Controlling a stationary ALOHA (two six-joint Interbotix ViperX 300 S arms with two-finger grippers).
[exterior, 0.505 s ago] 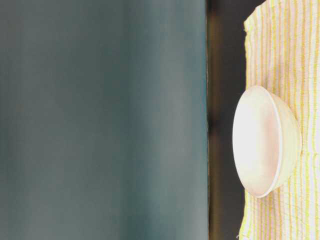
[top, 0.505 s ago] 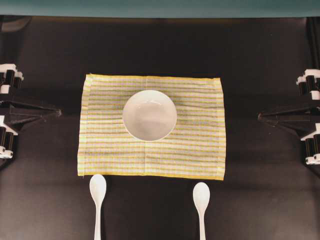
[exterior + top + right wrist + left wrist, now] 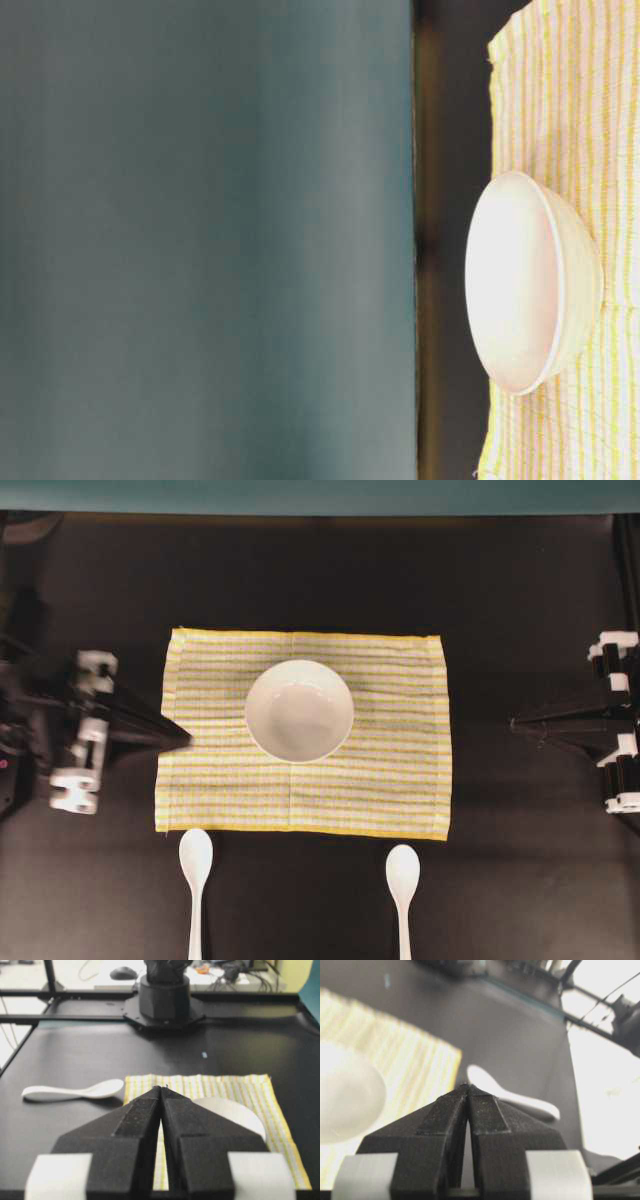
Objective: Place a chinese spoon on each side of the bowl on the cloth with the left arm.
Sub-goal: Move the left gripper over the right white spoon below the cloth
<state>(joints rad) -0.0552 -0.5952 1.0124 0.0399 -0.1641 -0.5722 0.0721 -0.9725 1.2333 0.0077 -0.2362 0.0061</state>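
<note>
A white bowl [image 3: 299, 710] sits on the yellow striped cloth [image 3: 390, 770], a little behind its middle. Two white Chinese spoons lie on the black table just in front of the cloth's near edge, bowls toward it: one at the left [image 3: 195, 865], one at the right [image 3: 403, 875]. My left gripper [image 3: 186, 742] is shut and empty, its tip at the cloth's left edge, level with the bowl. In the left wrist view a spoon [image 3: 512, 1097] lies beyond the gripper [image 3: 468, 1085]. My right gripper [image 3: 514, 722] is shut and empty, off the cloth's right side.
A teal wall [image 3: 320, 495] runs along the back of the black table [image 3: 300, 570]. The other arm's base [image 3: 164, 995] stands at the far end in the right wrist view. Bare tabletop surrounds the cloth on all sides.
My left arm has swung in from the left edge toward the cloth, its tip now at the cloth's left edge. The right arm shifted slightly. Bowl, cloth and spoons have not moved.
</note>
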